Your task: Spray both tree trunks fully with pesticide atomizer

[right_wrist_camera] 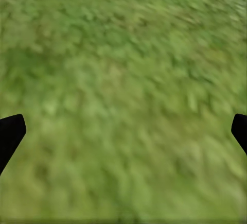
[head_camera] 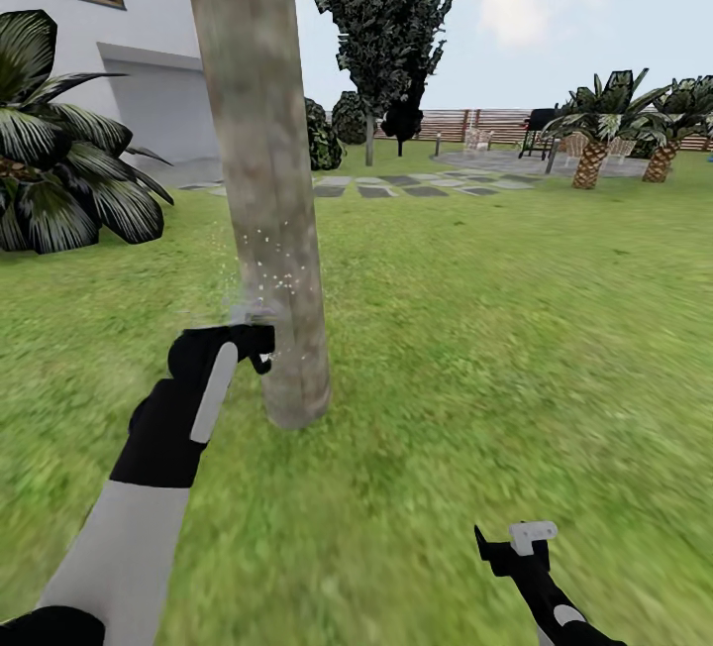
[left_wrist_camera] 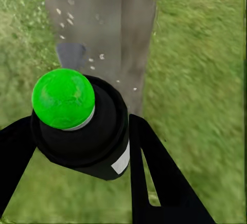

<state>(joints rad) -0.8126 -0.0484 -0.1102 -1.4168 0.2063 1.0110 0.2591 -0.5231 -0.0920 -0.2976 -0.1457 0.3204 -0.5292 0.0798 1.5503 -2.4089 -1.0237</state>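
Left gripper (left_wrist_camera: 77,147), jaws clamped on the atomizer (left_wrist_camera: 82,126), aims at the trunk (head_camera: 262,180) at 12 o'clock, specks (head_camera: 267,265) landing; right gripper (right_wrist_camera: 123,131) jaws spread, idle over grass (head_camera: 495,329).

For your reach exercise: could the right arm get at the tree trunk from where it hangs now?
Probably not without moving: the right gripper hangs open, low over the grass, well aside from the tree trunk. Nothing blocks the way.

Smooth mottled tree trunk (head_camera: 265,180), glossy green-capped matt black pesticide atomizer (left_wrist_camera: 85,126)
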